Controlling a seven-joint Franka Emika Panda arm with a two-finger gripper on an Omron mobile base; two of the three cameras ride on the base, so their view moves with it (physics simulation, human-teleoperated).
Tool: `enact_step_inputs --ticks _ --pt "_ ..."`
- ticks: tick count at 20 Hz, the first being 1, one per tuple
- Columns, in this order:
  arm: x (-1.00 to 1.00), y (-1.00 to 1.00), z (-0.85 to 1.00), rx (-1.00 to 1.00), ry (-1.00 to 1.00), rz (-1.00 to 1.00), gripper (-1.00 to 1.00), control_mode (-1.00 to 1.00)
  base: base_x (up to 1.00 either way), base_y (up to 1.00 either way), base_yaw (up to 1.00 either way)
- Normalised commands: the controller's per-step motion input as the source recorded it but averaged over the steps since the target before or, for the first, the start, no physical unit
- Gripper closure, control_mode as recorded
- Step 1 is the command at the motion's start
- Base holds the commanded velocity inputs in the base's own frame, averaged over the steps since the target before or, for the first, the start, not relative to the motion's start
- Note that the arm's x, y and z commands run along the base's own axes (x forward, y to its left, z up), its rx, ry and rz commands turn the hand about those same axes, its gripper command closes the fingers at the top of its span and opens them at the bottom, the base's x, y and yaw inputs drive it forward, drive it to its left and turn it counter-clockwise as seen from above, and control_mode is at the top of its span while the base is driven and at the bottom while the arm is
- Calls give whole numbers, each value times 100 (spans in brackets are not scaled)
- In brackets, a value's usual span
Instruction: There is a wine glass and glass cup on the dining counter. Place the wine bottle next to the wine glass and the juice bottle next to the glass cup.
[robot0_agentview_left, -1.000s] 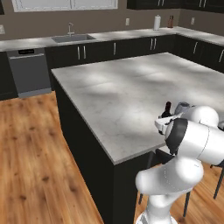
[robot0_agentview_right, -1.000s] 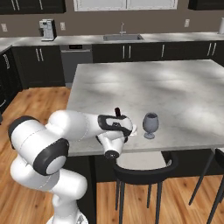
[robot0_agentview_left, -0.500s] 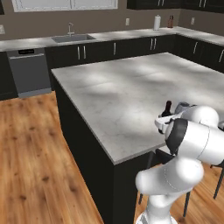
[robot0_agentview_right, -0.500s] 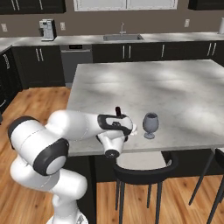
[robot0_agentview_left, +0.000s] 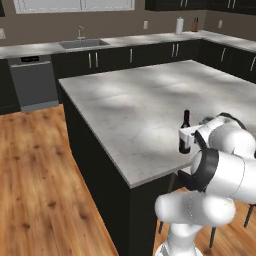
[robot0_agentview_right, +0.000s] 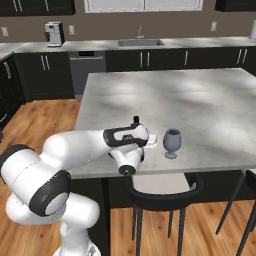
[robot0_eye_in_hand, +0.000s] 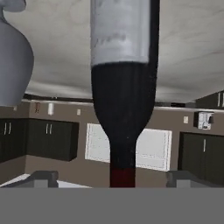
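Gripper (robot0_eye_in_hand: 111, 177) sitting with jaws apart on either side of the wine bottle (robot0_agentview_right: 135, 122) — not clamping it. Bottle standing upright near the kitchen island's (robot0_agentview_right: 210, 105) front edge, wine glass (robot0_agentview_right: 171, 143) just beside it.

Gripper (robot0_eye_in_hand: 111, 177) now wider around wine bottle (robot0_eye_in_hand: 122, 87).

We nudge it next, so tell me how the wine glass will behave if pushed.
The wine glass stands on a thin stem over a small foot, so a push high on the bowl would probably tip it. It looks like thin glass, likely fragile. The wine bottle stands close beside it, so a tip could knock that.
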Motion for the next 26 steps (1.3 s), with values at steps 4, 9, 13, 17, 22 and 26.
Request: enact_step_inputs --ticks 4,9,13,17,22,26 --pt "-57 -7 78 3 0 0 -100 -100 0 0 0" --pt "-92 -1 91 2 0 0 -100 -100 0 0 0" --pt "-95 0 99 0 6 0 -100 -100 0 0 0" --pt "-73 17 100 0 15 0 -100 -100 0 0 0" --pt "-67 28 100 -2 18 0 -100 -100 0 0 0" --pt "-82 23 100 0 13 0 -100 -100 0 0 0"
